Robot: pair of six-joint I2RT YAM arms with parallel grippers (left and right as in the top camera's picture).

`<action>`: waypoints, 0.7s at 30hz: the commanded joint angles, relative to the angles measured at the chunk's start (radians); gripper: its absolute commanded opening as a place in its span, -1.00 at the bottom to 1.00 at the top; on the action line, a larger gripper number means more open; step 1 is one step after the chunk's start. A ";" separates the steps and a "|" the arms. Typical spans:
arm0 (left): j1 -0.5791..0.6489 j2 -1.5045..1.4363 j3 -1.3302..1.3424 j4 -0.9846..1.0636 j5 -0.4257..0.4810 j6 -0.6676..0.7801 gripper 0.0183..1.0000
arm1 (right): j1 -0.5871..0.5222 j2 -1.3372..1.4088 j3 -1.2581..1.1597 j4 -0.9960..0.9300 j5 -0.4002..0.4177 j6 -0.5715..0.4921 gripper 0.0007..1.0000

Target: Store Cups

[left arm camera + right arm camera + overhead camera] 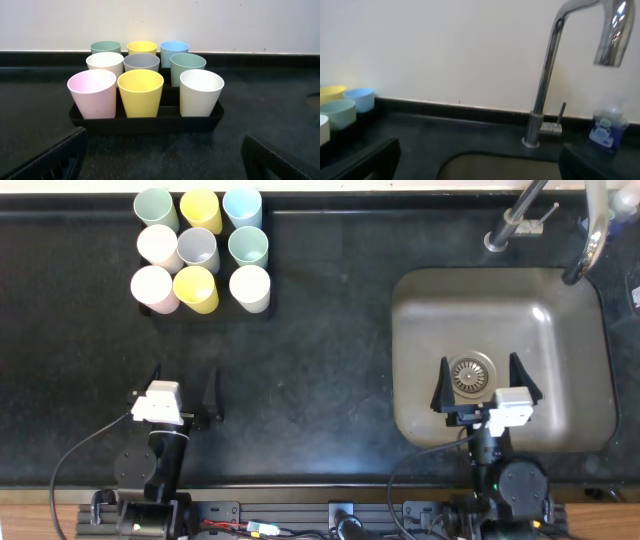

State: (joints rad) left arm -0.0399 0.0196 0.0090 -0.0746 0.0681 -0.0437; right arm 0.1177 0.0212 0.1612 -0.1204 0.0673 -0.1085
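Note:
Several upright cups stand in rows on a black tray (150,123) (268,308) at the worktop's back left: a pink cup (93,93) (152,288), a yellow cup (140,92) (195,288) and a white cup (200,92) (249,287) in the near row, more pastel cups behind. My left gripper (185,393) (162,155) is open above the dark worktop, short of the tray, holding nothing. My right gripper (486,381) (479,157) stands open over the sink (420,330), empty. Cup rims (342,102) show at the edge of the right wrist view.
A chrome tap (555,65) (520,215) rises behind the sink, with a blue soap bottle (605,131) beside it. The drain (472,373) lies between the right fingers in the top view. A pale wall backs the dark worktop (320,360).

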 commanded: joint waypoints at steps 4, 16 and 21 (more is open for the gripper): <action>-0.008 -0.008 -0.001 -0.003 0.006 0.018 1.00 | -0.005 -0.011 -0.145 0.043 0.005 -0.004 1.00; -0.008 -0.008 -0.001 -0.003 0.006 0.018 1.00 | -0.005 -0.008 -0.156 0.048 0.004 -0.004 0.99; -0.008 -0.008 -0.001 -0.003 0.006 0.018 1.00 | -0.005 -0.008 -0.156 0.048 0.004 -0.004 1.00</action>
State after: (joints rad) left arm -0.0399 0.0196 0.0090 -0.0746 0.0677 -0.0437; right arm 0.1177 0.0223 0.0177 -0.0792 0.0673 -0.1089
